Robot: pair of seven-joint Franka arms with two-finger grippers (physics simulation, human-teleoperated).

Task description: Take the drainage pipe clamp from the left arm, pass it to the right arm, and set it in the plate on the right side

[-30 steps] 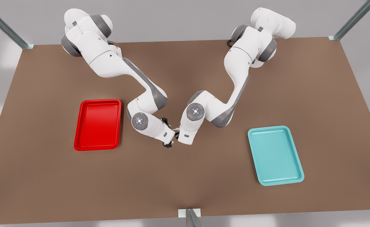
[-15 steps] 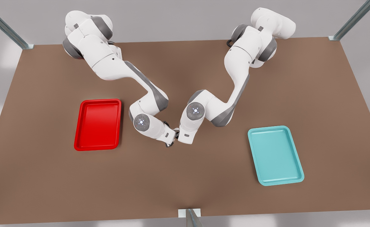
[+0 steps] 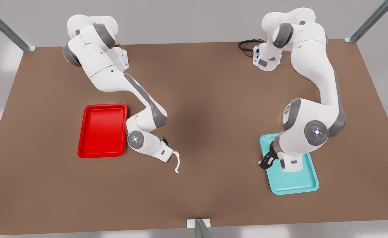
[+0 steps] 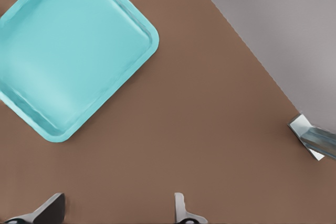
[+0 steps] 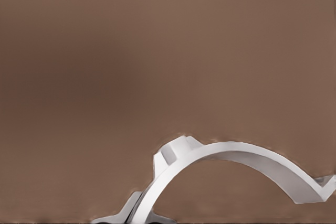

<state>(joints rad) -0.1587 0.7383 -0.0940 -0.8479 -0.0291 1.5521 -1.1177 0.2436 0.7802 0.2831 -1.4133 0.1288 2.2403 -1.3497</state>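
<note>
My right gripper point(image 3: 173, 158), low center, pinches the drainage pipe clamp point(image 3: 177, 163); next goes the red plate point(image 3: 87, 132). My left gripper point(image 3: 266, 161) waits open.

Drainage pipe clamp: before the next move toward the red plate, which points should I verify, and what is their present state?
1. Drainage pipe clamp held by the right gripper: ok, jaws shut on one end.
2. Left gripper out of the way: ok, jaws open, at the teal tray edge.
3. Clamp over the plate: not ok, it hangs over the table beside the plate.
4. Grip firmness: cannot tell.
5. Clamp's clearance above the table: cannot tell.
</note>
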